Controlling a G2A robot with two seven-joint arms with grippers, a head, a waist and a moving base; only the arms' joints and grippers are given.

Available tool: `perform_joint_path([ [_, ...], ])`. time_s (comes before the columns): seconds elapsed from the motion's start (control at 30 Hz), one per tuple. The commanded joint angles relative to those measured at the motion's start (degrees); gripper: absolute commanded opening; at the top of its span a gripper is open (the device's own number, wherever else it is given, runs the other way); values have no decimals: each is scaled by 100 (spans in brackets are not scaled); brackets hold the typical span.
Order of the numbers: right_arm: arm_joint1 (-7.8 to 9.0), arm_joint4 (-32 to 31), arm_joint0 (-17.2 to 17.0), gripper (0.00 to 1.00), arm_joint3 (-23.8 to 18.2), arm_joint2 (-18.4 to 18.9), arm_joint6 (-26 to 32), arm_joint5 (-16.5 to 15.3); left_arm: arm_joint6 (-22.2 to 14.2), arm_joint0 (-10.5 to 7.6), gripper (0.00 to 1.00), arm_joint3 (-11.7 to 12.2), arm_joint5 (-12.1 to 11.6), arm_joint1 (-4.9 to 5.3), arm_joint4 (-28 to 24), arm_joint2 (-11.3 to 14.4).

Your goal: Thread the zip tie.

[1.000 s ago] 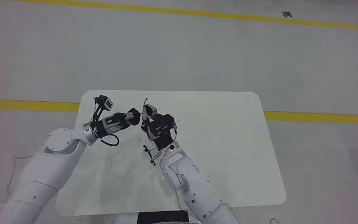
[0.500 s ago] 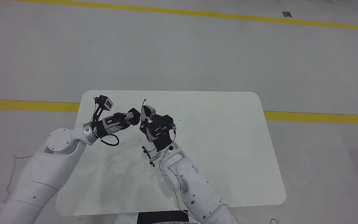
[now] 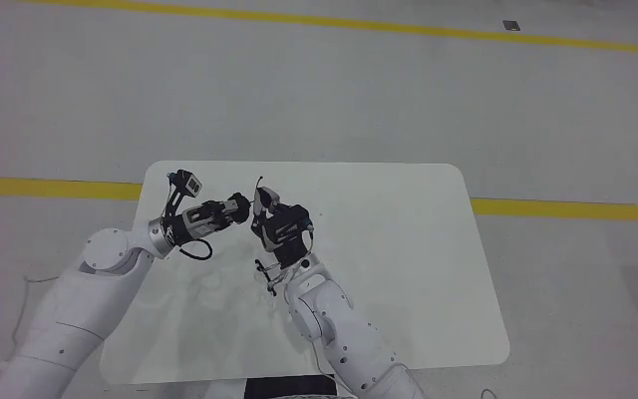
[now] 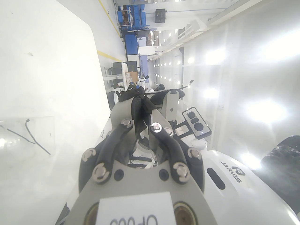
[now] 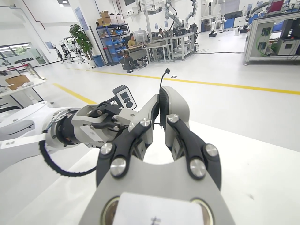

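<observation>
Above the white table (image 3: 399,249) my two grippers meet tip to tip. My right gripper (image 3: 263,202) (image 5: 159,99) is shut on a thin black zip tie (image 5: 161,83), whose head end stands up past the fingertips. The zip tie (image 3: 259,184) shows as a short black line above the grippers. My left gripper (image 3: 239,206) (image 4: 140,94) has its fingers pressed together against the right gripper's fingers (image 4: 171,99), with the zip tie's strap (image 4: 185,86) running from its tip. From the right wrist, the left gripper (image 5: 130,114) sits just behind my right fingers.
A clear bag (image 4: 28,129) holding spare black zip ties lies flat on the table near the right arm (image 3: 267,271). The table's right half (image 3: 419,279) is bare. Yellow floor lines run behind the table.
The right gripper shifted slightly towards the left gripper and back. Both grips are unchanged.
</observation>
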Motion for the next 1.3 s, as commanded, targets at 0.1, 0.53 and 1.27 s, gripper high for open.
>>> perform_joint_path([
  [0.1,-2,-45,2,0,45,-18,28,30,0,0,0,0,0,0,0,0],
  [0.53,-4,-87,-15,0,119,-46,99,65,0,0,0,0,0,0,0,0],
  [1.27,-17,-59,-29,0,202,-81,97,112,0,0,0,0,0,0,0,0],
])
